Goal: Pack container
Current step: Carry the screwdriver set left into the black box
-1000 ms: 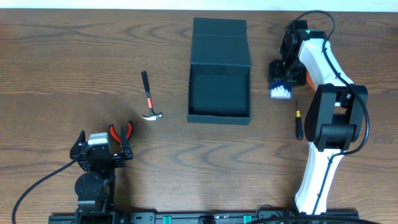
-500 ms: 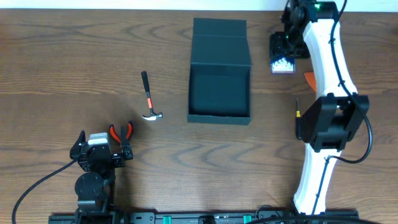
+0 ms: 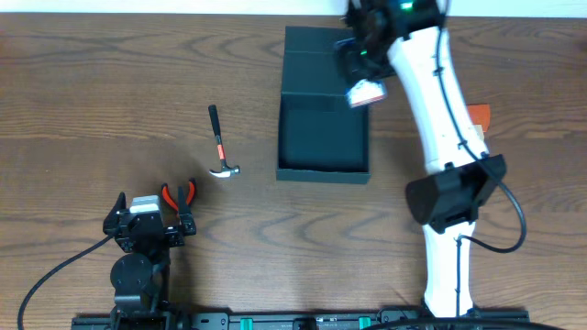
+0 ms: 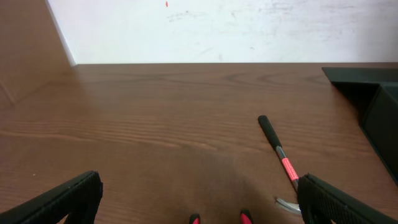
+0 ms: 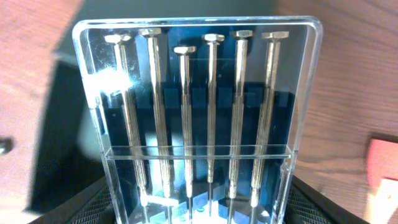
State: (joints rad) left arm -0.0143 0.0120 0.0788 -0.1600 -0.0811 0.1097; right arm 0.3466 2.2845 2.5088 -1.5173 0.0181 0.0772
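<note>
The container (image 3: 323,128) is a dark, open square box with its flap lid folded back, in the middle of the table; it also shows in the left wrist view (image 4: 373,99) and behind the case in the right wrist view (image 5: 56,149). My right gripper (image 3: 364,84) is shut on a clear blue case of small screwdrivers (image 5: 198,118) and holds it above the container's far right corner. My left gripper (image 3: 151,225) is open and empty at the front left, just in front of the red-handled pliers (image 3: 179,194). A small hammer (image 3: 219,143) lies left of the container.
An orange object (image 3: 478,115) lies on the table right of the container, also at the right edge of the right wrist view (image 5: 380,163). The right arm stretches from the front edge up across the right side of the table.
My right gripper has carried the screwdriver case from the table right of the container up and leftward, to above the container's far right corner. The left arm has not moved.
</note>
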